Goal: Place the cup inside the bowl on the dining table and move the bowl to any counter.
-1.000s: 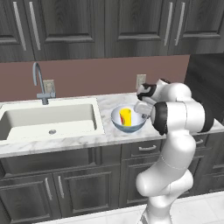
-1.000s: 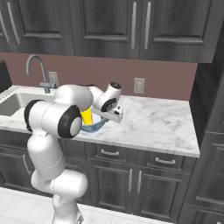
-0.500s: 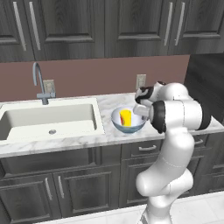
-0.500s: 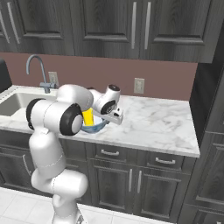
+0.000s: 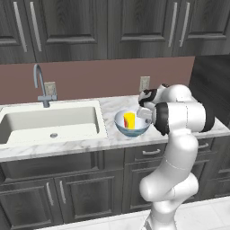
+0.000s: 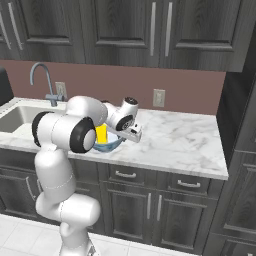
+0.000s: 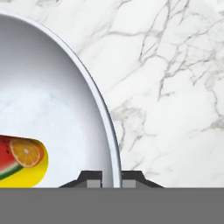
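Standing upright in bowl, cup; gripper pinching rim.

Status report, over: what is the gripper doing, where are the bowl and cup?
Gripper shut on bowl rim, one fingertip each side. Cup inside bowl, bowl on counter right of sink. Nothing in the way.

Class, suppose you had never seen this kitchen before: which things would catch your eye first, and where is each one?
The yellow cup stands out at once, sitting inside the pale blue bowl on the marble counter, to the right of the white sink. Next comes the big white arm, whose gripper has its jaws shut on the bowl's rim, one fingertip inside and one outside.
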### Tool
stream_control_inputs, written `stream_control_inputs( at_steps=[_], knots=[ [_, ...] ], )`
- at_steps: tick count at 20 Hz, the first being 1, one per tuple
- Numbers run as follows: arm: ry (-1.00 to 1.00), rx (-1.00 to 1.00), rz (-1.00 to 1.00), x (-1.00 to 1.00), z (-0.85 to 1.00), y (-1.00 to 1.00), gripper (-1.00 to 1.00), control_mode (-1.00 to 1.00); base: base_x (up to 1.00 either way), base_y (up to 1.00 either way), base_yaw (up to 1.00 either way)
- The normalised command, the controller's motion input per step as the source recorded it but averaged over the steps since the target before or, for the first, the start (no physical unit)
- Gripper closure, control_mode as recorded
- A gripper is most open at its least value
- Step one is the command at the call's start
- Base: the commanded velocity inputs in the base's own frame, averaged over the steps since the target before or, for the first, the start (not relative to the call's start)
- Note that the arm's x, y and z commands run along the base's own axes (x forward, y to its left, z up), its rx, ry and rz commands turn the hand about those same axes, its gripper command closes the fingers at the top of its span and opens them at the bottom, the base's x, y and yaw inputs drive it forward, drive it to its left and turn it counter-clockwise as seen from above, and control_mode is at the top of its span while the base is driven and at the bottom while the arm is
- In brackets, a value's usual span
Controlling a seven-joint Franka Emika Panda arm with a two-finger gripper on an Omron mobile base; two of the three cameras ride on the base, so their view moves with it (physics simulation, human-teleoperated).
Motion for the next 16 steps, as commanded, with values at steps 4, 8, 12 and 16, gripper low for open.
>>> stream_control_inputs(
  at_steps=[4,8,12,16],
  knots=[
    [0.00,0.00,-0.01,0.00,0.00,0.00,-1.00,-1.00,0.00,0.00,0.00],
    [0.00,0.00,-0.01,-0.03,0.00,0.00,-1.00,-1.00,0.00,0.00,0.00],
    [0.00,0.00,-0.02,-0.04,0.00,0.00,-1.00,-1.00,0.00,0.00,0.00],
    [0.00,0.00,-0.06,-0.03,0.02,0.00,-1.00,-1.00,0.00,0.00,0.00]
  ],
)
